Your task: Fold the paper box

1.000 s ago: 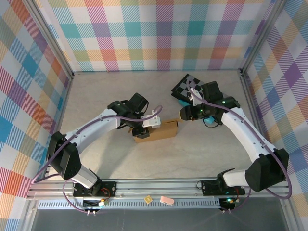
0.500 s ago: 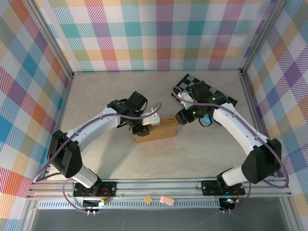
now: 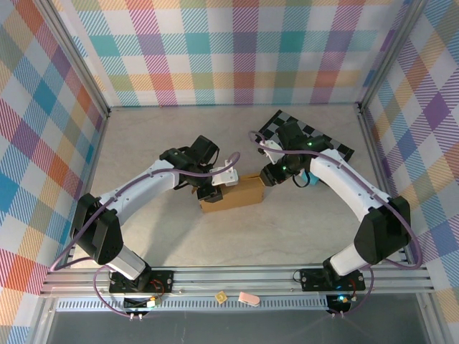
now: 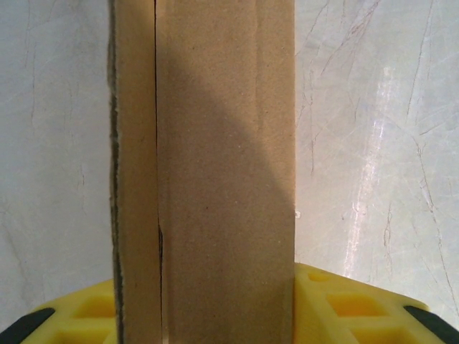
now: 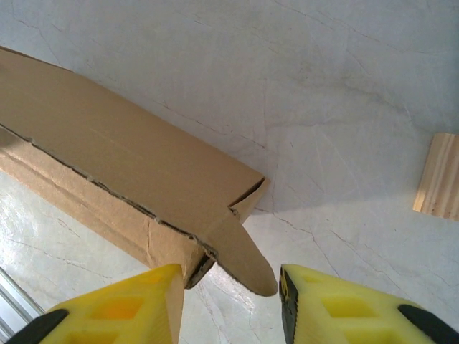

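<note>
Paper box (image 3: 238, 194) lies near the middle of the pale marbled table (image 3: 143, 143), folded into a long, narrow brown shape with its length running left to right between the two arms. Behind it, toward the far right of the table, a black-and-grey checkered board (image 3: 276, 123) lies flat, partly covered by the right arm. The left gripper (image 3: 213, 190) sits at the left end of the paper box. In the left wrist view the cardboard (image 4: 222, 179) runs straight up between the two yellow fingers (image 4: 358, 312) and fills the whole gap between them, each finger against a side wall, so this gripper is closed on the box. A seam line with a slightly ragged edge runs along the left part of the cardboard face there. The right gripper (image 3: 268, 174) is at the box's right end. In the right wrist view its yellow fingers (image 5: 337, 304) stand wide apart and hold nothing, and a rounded tab at the end of the box (image 5: 129, 161) sticks out into the gap between them. The left finger is just beside the box's end corner. A small light wooden block (image 5: 439, 175) lies on the table well apart from the box, at the right edge of that view.
</note>
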`<state>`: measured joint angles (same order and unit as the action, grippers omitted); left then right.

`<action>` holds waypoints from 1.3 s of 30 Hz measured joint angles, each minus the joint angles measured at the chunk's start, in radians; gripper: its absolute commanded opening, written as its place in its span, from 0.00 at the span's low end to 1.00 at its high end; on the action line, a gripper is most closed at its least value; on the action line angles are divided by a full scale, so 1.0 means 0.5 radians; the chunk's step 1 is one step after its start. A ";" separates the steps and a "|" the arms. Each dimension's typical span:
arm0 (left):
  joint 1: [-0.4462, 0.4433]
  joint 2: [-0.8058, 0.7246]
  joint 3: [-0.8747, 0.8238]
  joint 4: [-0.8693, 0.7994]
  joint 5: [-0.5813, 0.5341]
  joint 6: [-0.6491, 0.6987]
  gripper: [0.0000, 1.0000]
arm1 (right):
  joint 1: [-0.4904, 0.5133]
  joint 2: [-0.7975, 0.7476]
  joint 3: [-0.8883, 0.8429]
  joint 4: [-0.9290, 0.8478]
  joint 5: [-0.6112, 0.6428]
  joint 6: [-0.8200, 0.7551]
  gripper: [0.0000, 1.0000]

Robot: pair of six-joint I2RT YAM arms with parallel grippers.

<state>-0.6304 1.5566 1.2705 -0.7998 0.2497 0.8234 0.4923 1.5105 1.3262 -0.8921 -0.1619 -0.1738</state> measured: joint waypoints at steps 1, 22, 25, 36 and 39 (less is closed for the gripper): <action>0.002 0.000 -0.004 0.005 0.003 0.000 0.43 | 0.000 0.000 0.001 0.000 0.005 0.000 0.35; 0.010 0.001 -0.011 0.029 0.006 -0.026 0.44 | 0.049 0.067 0.140 -0.053 0.055 0.002 0.35; 0.010 0.002 -0.011 0.029 0.007 -0.031 0.44 | 0.049 0.067 0.140 -0.053 0.063 0.002 0.32; 0.010 0.011 -0.011 0.034 0.007 -0.032 0.44 | 0.049 0.095 0.140 -0.056 0.098 0.002 0.22; 0.010 0.012 -0.011 0.034 0.006 -0.037 0.44 | 0.049 0.106 0.140 -0.059 0.101 0.002 0.20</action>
<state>-0.6254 1.5627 1.2648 -0.7830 0.2527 0.8047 0.5167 1.5635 1.3960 -0.9215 -0.1116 -0.1726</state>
